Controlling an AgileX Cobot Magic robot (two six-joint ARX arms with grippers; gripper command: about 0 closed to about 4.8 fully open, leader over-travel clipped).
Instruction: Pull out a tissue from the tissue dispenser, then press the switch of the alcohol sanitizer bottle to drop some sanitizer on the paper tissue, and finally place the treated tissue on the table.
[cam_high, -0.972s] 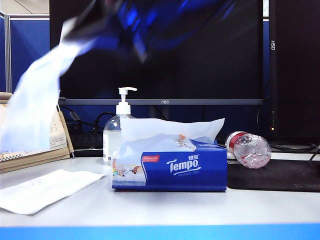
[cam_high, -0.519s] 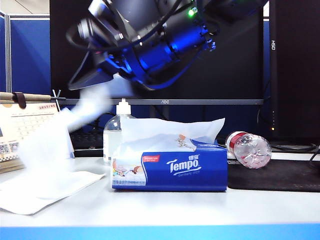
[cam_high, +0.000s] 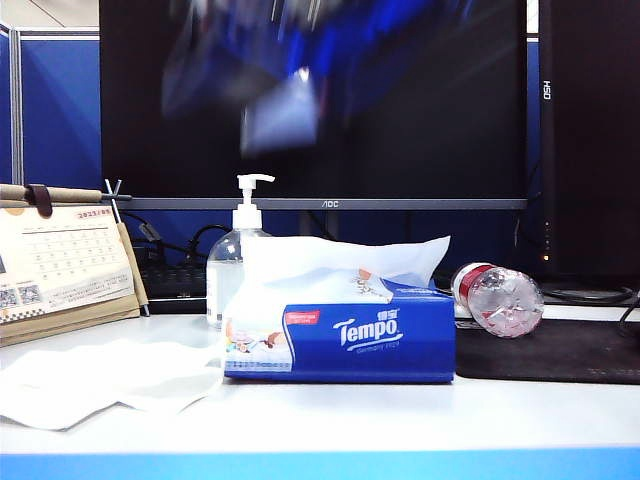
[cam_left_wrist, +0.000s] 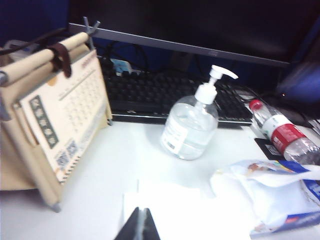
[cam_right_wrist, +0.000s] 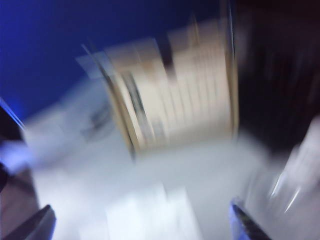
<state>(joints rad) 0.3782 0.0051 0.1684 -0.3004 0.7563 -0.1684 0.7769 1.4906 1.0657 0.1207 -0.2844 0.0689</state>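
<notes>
Lying flat and slightly rumpled on the left of the table (cam_high: 400, 415), just back from the light blue front edge: the tissue (cam_high: 110, 385). Reaching with its right edge up to the white end of the tissue dispenser (cam_high: 350, 335) — touching or just beside, not possible to tell which. Leaving a bare white strip running the full width between the pack's front face and the table's front edge.

Standing upright just behind the dispenser's left end: the alcohol sanitizer bottle (cam_high: 228, 272), with the switch (cam_high: 250, 185) pointing its nozzle to the right in the exterior view. Leaning near the tissue's back edge: a desk calendar (cam_high: 60, 265), with open table showing between it and the bottle in the left wrist view. Lying on its side at the right, at the back edge of a black mat (cam_high: 560, 350): a red-capped water bottle (cam_high: 500, 295).

Hanging high in front of the monitor (cam_high: 420, 120), well above the switch, as a blue blur: the right arm. Spreading the fingertips of the right gripper (cam_right_wrist: 142, 227) wide apart, released, with nothing between them — only a smeared white patch of table far beneath.

Hovering over the tissue's near edge in the left wrist view: the left gripper (cam_left_wrist: 141, 229), pressing its dark fingertips together, clenched on nothing.
</notes>
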